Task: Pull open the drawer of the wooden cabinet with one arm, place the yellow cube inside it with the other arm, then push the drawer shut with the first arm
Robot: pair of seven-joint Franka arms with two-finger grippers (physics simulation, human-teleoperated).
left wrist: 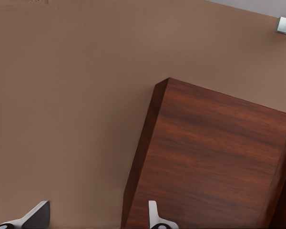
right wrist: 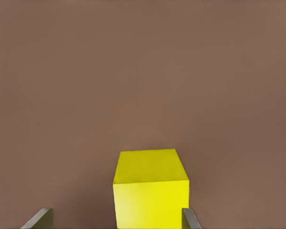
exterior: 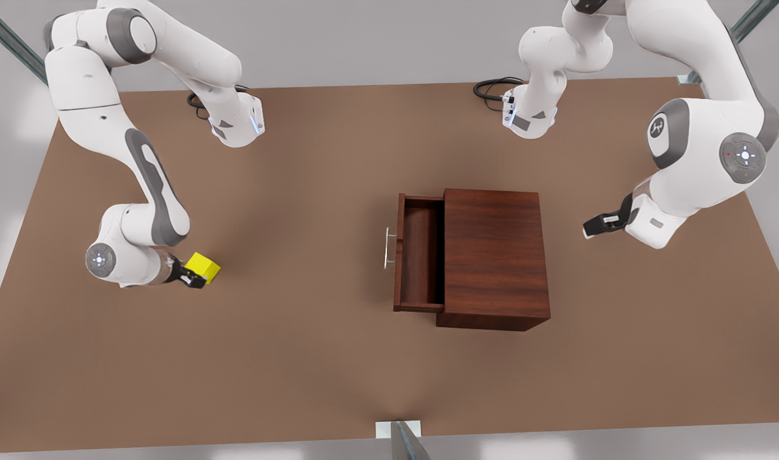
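The wooden cabinet (exterior: 495,255) stands mid-table, and its drawer (exterior: 420,255) is pulled out toward the front view's left. The drawer is empty, and its silver handle (exterior: 387,248) is in front of it. My left gripper (exterior: 592,226) hovers open off the cabinet's back side, at the front view's right. In the left wrist view the cabinet's top (left wrist: 209,157) lies below the spread left gripper (left wrist: 96,217). The yellow cube (exterior: 203,266) sits far to the front view's left. My right gripper (exterior: 195,277) is open just short of the yellow cube (right wrist: 150,191). One finger (right wrist: 190,219) is near its side and the other stands apart.
The brown table (exterior: 300,358) stretches between the cube and the drawer. Black cables (exterior: 491,89) lie at the back edge near the arm bases. A metal post (exterior: 399,437) stands at the front edge.
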